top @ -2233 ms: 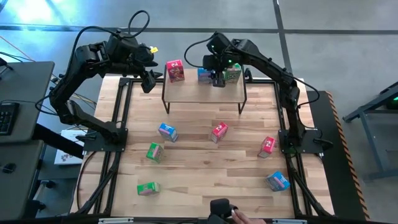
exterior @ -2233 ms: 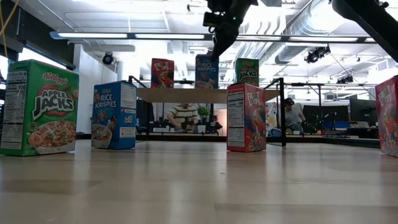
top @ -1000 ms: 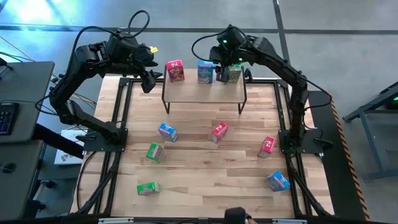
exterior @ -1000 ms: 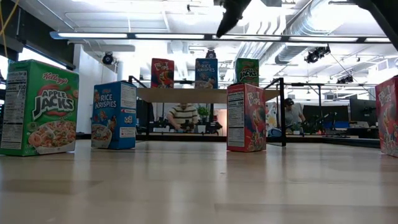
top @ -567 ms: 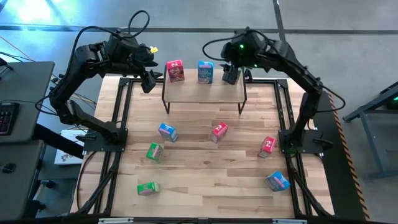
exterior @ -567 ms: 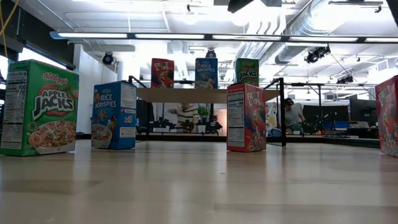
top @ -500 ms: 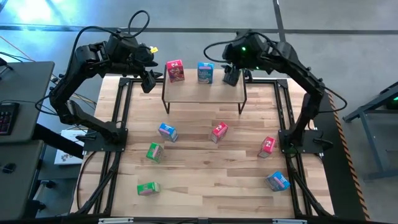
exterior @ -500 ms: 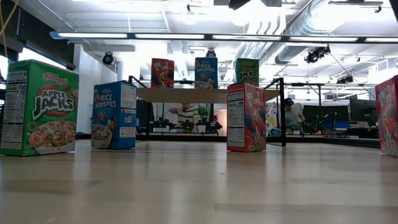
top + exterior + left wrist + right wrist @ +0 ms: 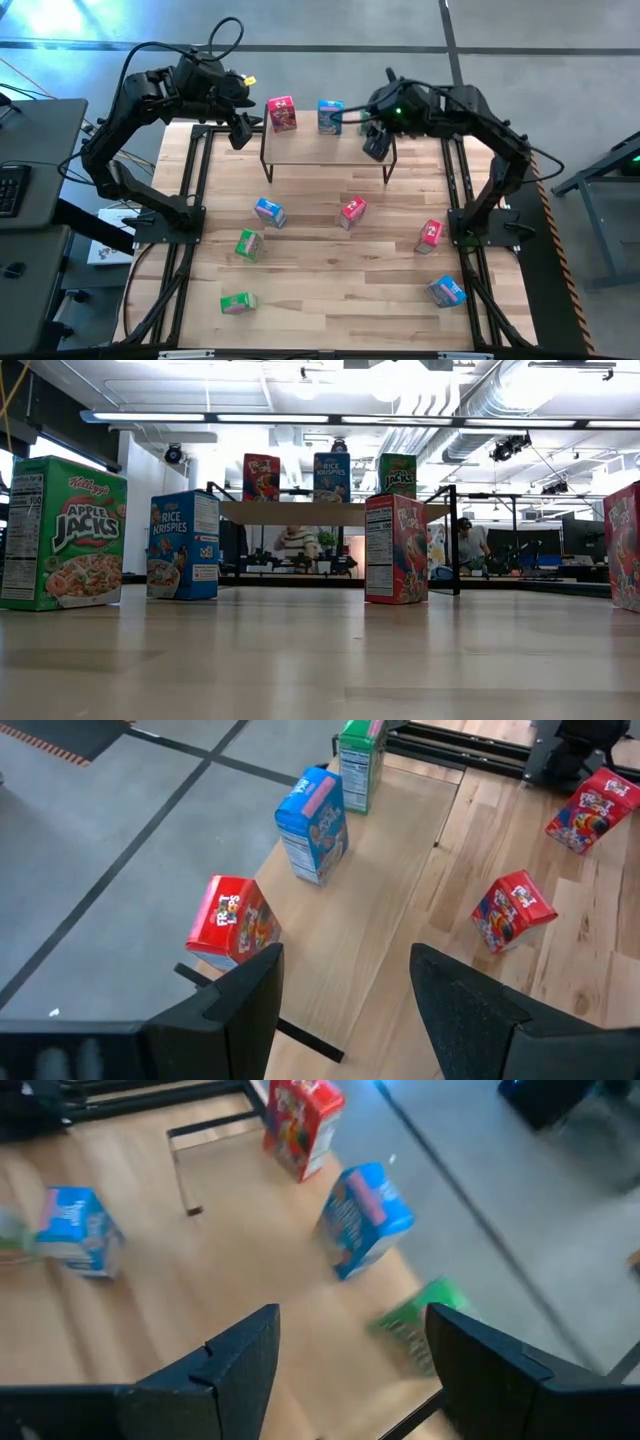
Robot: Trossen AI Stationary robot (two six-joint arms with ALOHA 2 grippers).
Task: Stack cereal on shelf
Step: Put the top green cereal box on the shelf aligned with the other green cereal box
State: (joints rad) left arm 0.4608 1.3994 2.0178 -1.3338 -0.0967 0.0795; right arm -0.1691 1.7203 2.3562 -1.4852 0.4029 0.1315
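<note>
Three cereal boxes stand upright in a row on the shelf (image 9: 325, 150): red (image 9: 281, 113), blue (image 9: 330, 115) and green (image 9: 397, 475). In the high view my right arm covers most of the green one. My right gripper (image 9: 375, 148) hangs open above the shelf's right end, clear of the green box (image 9: 420, 1325). My left gripper (image 9: 240, 130) waits open beside the shelf's left end, just left of the red box (image 9: 232, 923). Several more boxes lie loose on the table, among them a blue one (image 9: 268, 211) and a red one (image 9: 352, 211).
Other loose boxes: red (image 9: 430, 233), green (image 9: 248, 244), green (image 9: 238, 302), blue (image 9: 446, 291). In the low view a green box (image 9: 62, 532), a blue box (image 9: 184, 545) and a red box (image 9: 396, 549) stand near. People sit in the room behind.
My right gripper has drawn away from the blue box on the shelf, going toward the table's right edge and rising out of the low view while its wrist rolled. The three boxes on the shelf have stayed in place.
</note>
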